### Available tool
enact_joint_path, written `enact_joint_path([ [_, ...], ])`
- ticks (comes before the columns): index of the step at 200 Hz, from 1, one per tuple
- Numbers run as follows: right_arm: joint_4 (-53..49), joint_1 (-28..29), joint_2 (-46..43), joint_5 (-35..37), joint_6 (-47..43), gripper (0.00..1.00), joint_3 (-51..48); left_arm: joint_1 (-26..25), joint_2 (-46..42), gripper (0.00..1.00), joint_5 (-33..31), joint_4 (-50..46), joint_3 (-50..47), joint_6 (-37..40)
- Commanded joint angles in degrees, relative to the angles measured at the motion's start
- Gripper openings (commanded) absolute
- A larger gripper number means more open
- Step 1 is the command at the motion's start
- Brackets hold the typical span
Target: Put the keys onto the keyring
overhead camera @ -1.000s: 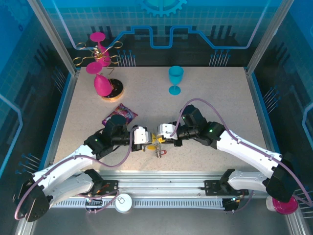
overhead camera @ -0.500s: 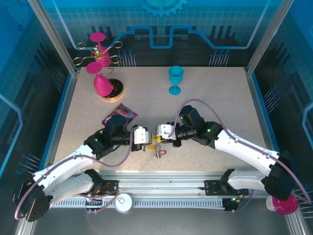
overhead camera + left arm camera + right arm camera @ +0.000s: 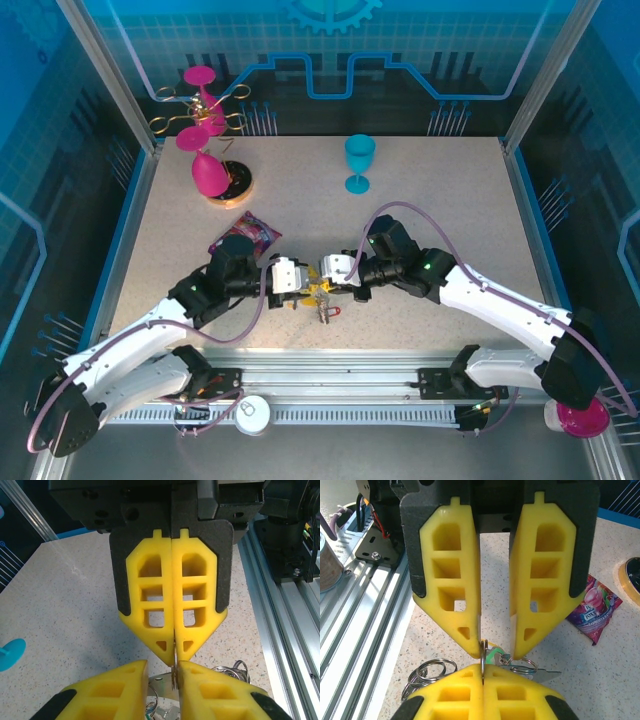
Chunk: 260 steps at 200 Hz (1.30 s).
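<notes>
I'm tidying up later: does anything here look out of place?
A pink snack packet lies askew beside the left arm, and a pink object sits off the table by the right arm's base.

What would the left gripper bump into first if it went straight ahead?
Probably the right gripper: it faces the left gripper tip to tip, shut on a thin metal ring.

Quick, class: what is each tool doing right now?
Left tool: open.
Right tool: closed on a thin metal piece.
</notes>
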Motion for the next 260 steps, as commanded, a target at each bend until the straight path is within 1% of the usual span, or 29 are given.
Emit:
enact_joint_path([
  [1,1.5,0.1,-1.4,-2.9,1.2,0.0,0.8,-0.1,-0.5,0.24,-0.2,1.2,-1.2,-1.0],
  [54,1.9,0.1,-2.0,-3.6,2.0,0.0,0.6,-0.1,0.2,0.27,-0.1,0.7,-1.7,-0.5],
  [118,3.8,0.1,-1.3,-5.4,3.5,0.0,0.5,-0.1,0.4,0.23,1.2,2.8,-1.6,-1.4],
  [154,4.2,0.3,-0.5,-5.1,3.7,0.0,0.6,-0.1,0.4,0.2,1.8,3.8,-1.5,-1.6],
  [178,4.2,0.6,0.0,-4.9,3.7,0.0,0.7,-0.1,0.4,0.17,2.1,4.7,-1.4,-1.7],
  [198,3.5,0.9,0.7,-4.5,3.5,0.0,1.0,-0.1,0.3,0.12,2.2,5.5,-1.5,-1.5],
  [229,2.2,1.3,1.5,-3.5,3.1,0.0,1.5,-0.3,-0.3,0.0,1.4,7.0,-1.7,-0.6],
  [255,3.0,0.7,-0.1,-1.4,3.7,0.0,0.5,-0.4,-0.8,0.0,-0.2,6.5,-2.0,0.5],
  [260,3.3,0.4,-0.6,-1.2,3.9,0.05,0.1,-0.4,-0.9,0.0,-0.5,6.4,-2.0,0.6],
])
